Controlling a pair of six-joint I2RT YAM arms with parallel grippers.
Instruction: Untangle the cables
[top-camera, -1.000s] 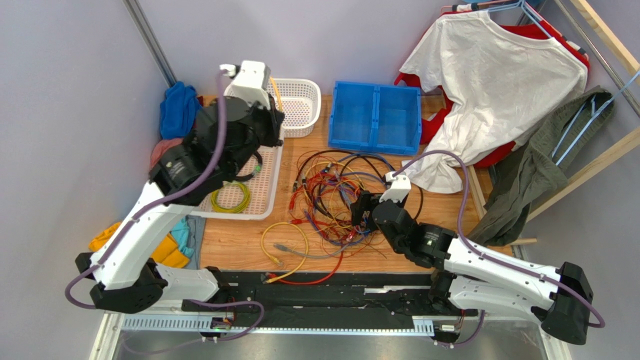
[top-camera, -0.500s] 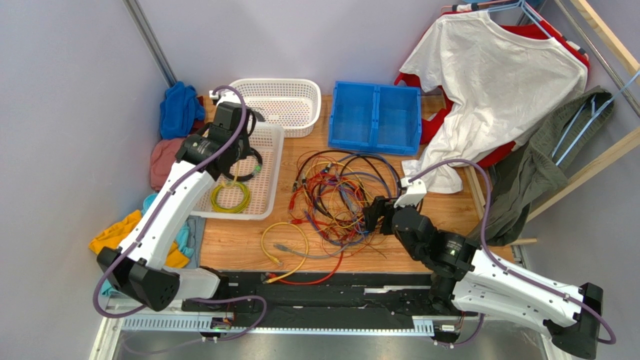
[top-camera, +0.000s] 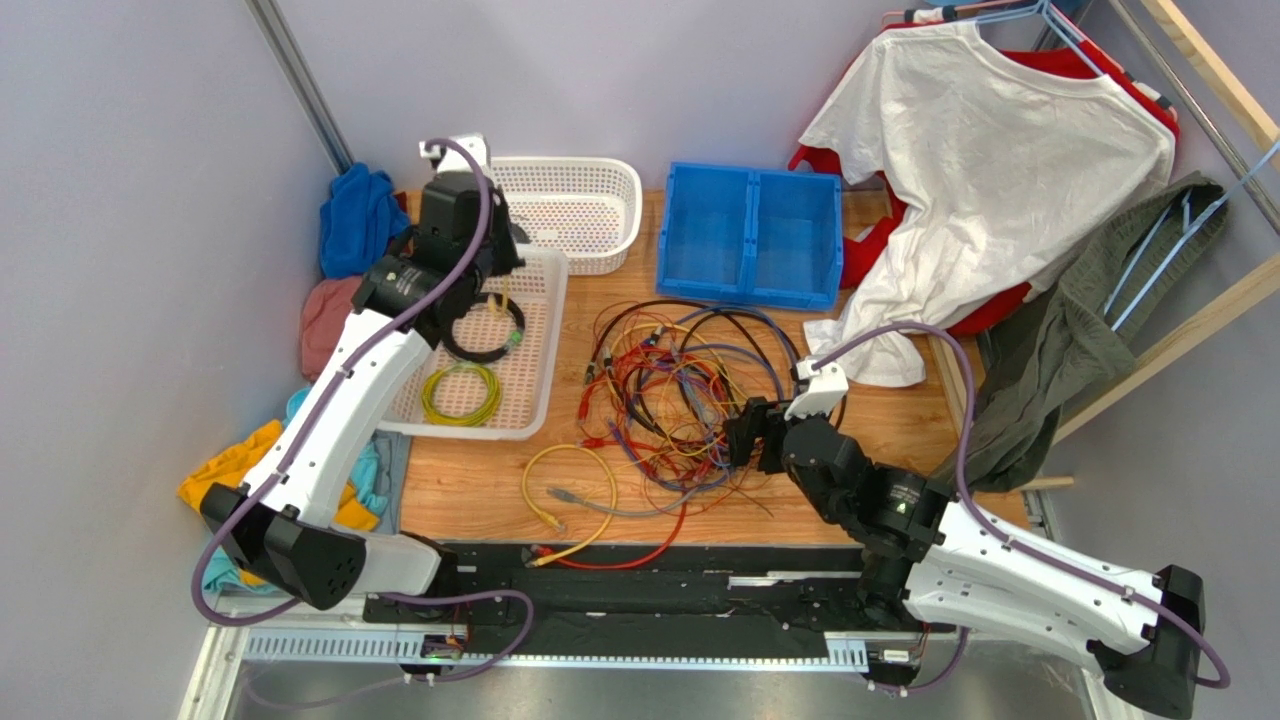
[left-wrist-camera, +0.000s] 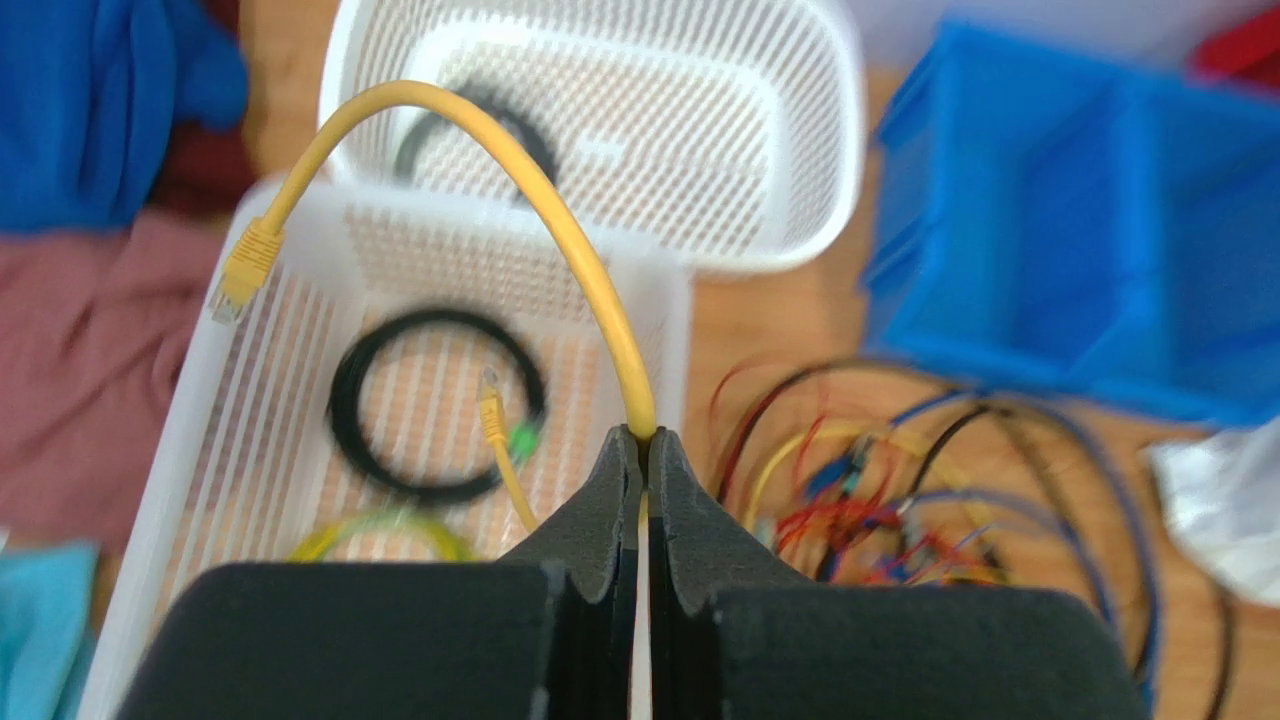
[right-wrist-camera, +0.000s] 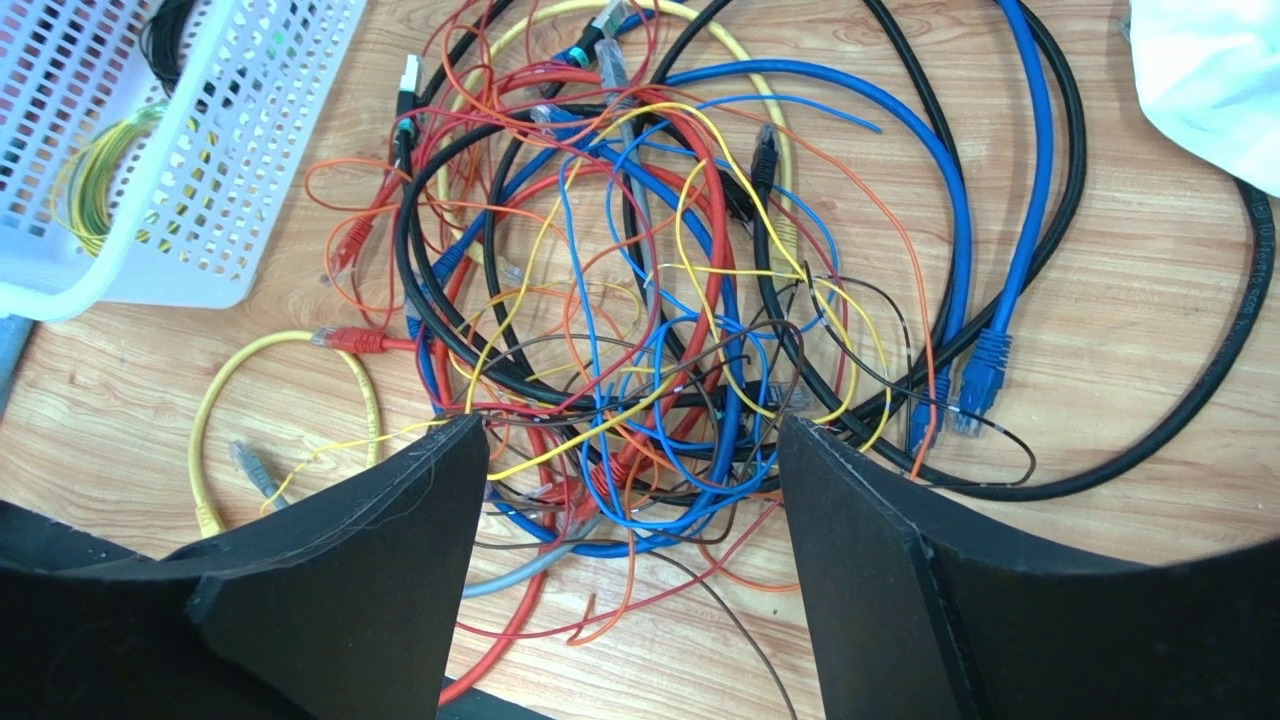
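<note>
The cables (top-camera: 684, 398) lie as a tangle of red, orange, yellow, blue and black wires on the wooden table, and they fill the right wrist view (right-wrist-camera: 661, 285). My right gripper (right-wrist-camera: 631, 423) hangs open just above the tangle's near edge, its fingers either side of blue and red strands with nothing held; the top view shows the right gripper (top-camera: 742, 435) there. My left gripper (left-wrist-camera: 643, 450) is shut on a yellow cable (left-wrist-camera: 511, 165) that arches up over the white baskets and ends in a plug (left-wrist-camera: 241, 278). From above, the left gripper (top-camera: 501, 252) is over the baskets at the back left.
A long white tray (top-camera: 534, 393) holds a black coil (top-camera: 484, 327) and a yellow-green coil (top-camera: 458, 393). Behind it stand a white basket (top-camera: 601, 195) and a blue bin (top-camera: 748, 233). A loose yellow loop (top-camera: 579, 495) lies near the front edge. Clothes hang at the right (top-camera: 977, 165) and lie at the left (top-camera: 358, 218).
My left arm has come down from high over the baskets and now sits lower and farther left with the yellow cable. My right gripper drew slightly toward the tangle's near edge and its jaws narrowed a little.
</note>
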